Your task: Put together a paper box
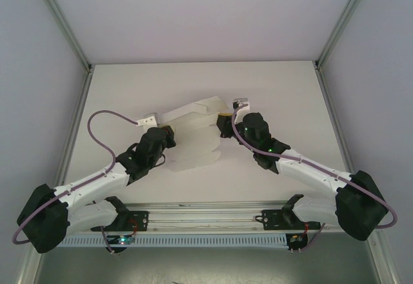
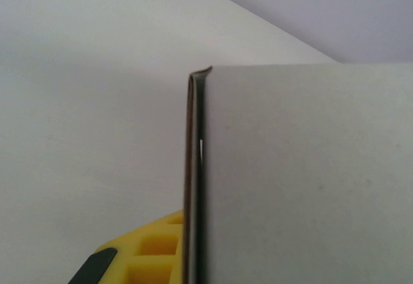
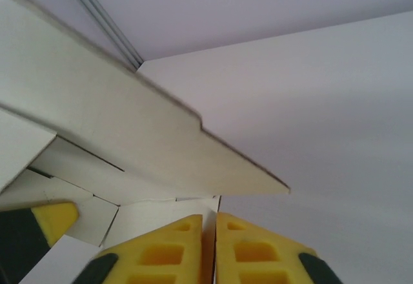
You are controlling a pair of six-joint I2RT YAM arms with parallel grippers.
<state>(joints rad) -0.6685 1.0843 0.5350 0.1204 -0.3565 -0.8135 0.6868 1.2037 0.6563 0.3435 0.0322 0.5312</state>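
**At mid-table, both grippers closed on a part-folded card**

Around the work the white table point(image 1: 290, 97) lies bare on every side. Open surface runs out to the far edge, to the metal side rails point(image 1: 76, 113) left and right, and back to the front rail point(image 1: 206, 214) where the arms are bolted. The paper box point(image 1: 193, 148) sits about the middle, well apart from all four edges, with the two arms reaching in from either side of it.

The left gripper point(image 1: 169, 131) meets the card's left part. In the left wrist view one yellow pad point(image 2: 155, 248) lies flat against a doubled card edge seen end-on, and the other pad is hidden behind the wide panel, so the grip reads as closed on the card. The right gripper point(image 3: 215, 218) is at the card's right edge. Its yellow pads are drawn together to a hairline, and a card edge runs down into that seam.

The box is plain white thin card, not yet a closed shape. From above, a broad panel lies low toward the arms and a narrower strip and flap rise along the far side. In the right wrist view, a long stepped flap juts out above the table over creased, overlapping inner panels.
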